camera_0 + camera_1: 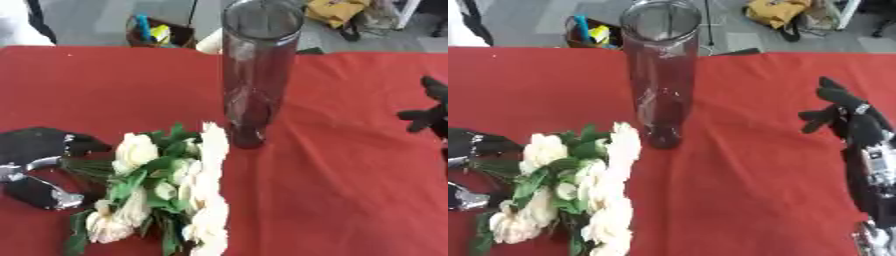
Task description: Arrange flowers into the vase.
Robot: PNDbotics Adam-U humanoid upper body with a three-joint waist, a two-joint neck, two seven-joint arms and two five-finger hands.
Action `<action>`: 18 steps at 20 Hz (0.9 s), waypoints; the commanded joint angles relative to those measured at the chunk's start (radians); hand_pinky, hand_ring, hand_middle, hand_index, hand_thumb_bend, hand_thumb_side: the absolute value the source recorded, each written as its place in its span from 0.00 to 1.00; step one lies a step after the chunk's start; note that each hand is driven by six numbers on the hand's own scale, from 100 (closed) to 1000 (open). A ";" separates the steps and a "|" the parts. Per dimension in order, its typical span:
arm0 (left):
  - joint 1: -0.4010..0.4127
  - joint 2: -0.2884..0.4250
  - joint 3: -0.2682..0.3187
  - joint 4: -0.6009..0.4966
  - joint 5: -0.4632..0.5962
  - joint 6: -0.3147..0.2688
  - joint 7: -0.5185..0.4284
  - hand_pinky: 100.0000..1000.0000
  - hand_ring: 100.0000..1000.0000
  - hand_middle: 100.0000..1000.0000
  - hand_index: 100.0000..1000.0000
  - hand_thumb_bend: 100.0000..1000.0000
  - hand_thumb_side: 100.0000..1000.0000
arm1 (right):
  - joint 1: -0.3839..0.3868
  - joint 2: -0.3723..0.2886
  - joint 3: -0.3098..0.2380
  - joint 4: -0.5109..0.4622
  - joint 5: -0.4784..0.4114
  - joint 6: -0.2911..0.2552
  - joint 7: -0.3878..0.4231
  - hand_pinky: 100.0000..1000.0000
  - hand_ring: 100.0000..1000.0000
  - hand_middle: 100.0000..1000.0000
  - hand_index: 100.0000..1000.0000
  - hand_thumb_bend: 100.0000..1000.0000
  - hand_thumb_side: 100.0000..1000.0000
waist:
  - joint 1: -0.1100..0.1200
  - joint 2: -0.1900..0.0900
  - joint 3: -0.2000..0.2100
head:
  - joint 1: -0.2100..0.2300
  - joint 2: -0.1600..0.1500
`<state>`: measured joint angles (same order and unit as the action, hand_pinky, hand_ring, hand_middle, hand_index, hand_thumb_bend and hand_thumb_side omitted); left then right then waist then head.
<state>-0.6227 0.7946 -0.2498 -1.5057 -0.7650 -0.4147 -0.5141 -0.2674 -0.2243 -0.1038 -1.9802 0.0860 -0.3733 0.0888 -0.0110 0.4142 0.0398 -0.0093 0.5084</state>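
Cream flowers: your bunch lies flat on the red cloth, in the lower left of both views. You see pale, rose-like heads mixed with green leaves; the heads run in a line toward the near edge, with a few more off to the left.
Stems: dark green, pointing left from the bunch toward your left hand.
Vase: tall, clear glass cylinder, upright on the cloth just behind the bunch. Nothing shows inside it. The topmost flower head lies just beside its base; you cannot tell whether they touch.
Left hand: black with silver parts, at the left edge, right at the stem end of the bunch. Its fingers seem to bend round the stems, but you cannot tell for sure whether they close on them.
Right hand: raised at the right, well apart from vase and flowers. Fingers straight and spread, pointing up and away; it holds nothing and touches nothing.
Left eye view: shows more of your left hand and its silver parts; of the right hand only dark fingertips at the right edge.
Right eye view: shows your whole right hand with its forearm running down the right edge; your left hand is cut to a sliver.
Beyond the cloth: grey floor, a basket with coloured items, a yellow bag.
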 commanded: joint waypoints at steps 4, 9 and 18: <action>-0.023 0.008 -0.006 0.012 0.012 -0.005 0.005 0.53 0.57 0.71 0.94 0.23 0.85 | -0.003 -0.003 0.000 -0.020 -0.003 -0.001 0.007 0.68 0.99 0.40 0.81 0.00 1.00 | 0.003 -0.016 -0.003 | 0.007 -0.012; -0.028 0.002 -0.009 0.023 0.013 -0.004 0.001 0.45 0.50 0.60 0.85 0.16 0.82 | -0.001 -0.003 -0.002 -0.020 -0.003 0.000 0.006 0.68 0.99 0.40 0.81 0.00 1.00 | 0.003 -0.014 -0.006 | 0.009 -0.013; -0.031 -0.002 -0.012 0.029 0.016 0.002 0.016 0.30 0.38 0.48 0.72 0.08 0.77 | 0.001 -0.002 -0.003 -0.020 -0.002 0.000 0.006 0.68 0.99 0.40 0.81 0.00 1.00 | 0.004 -0.012 -0.009 | 0.013 -0.014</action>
<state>-0.6426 0.7734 -0.2575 -1.4757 -0.7489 -0.4138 -0.5014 -0.2634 -0.2166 -0.1040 -1.9802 0.0858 -0.3734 0.0924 -0.0085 0.4192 0.0316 -0.0007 0.5080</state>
